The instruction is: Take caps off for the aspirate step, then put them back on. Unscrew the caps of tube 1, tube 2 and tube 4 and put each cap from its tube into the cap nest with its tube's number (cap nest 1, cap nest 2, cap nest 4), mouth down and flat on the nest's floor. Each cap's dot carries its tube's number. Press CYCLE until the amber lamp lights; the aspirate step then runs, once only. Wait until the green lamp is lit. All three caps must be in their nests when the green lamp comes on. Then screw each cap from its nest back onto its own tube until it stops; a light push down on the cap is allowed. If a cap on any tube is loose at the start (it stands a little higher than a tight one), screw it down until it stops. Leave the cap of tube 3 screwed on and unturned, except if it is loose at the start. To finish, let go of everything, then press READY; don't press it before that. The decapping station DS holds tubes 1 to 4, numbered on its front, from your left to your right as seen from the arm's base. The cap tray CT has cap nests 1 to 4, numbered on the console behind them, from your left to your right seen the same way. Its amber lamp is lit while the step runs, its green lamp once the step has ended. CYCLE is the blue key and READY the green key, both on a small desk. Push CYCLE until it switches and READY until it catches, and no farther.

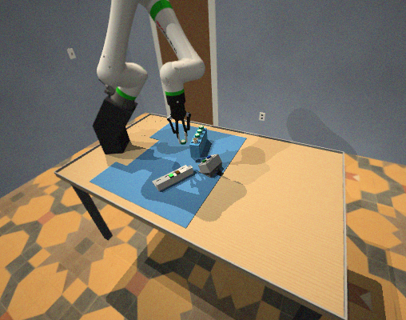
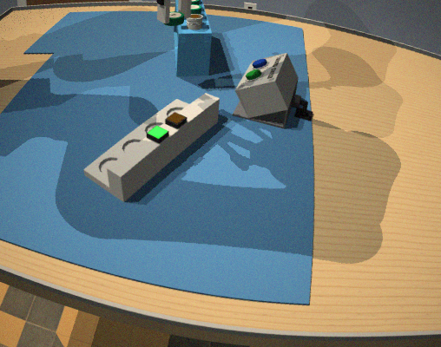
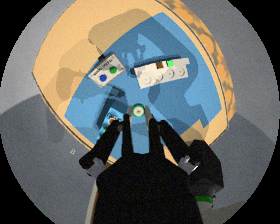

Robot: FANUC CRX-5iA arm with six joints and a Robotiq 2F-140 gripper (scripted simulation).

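Blue station (image 2: pixel 193 49) stands just beside the end effector (image 2: pixel 176 16); open mat (image 2: pixel 97 32) opposite.
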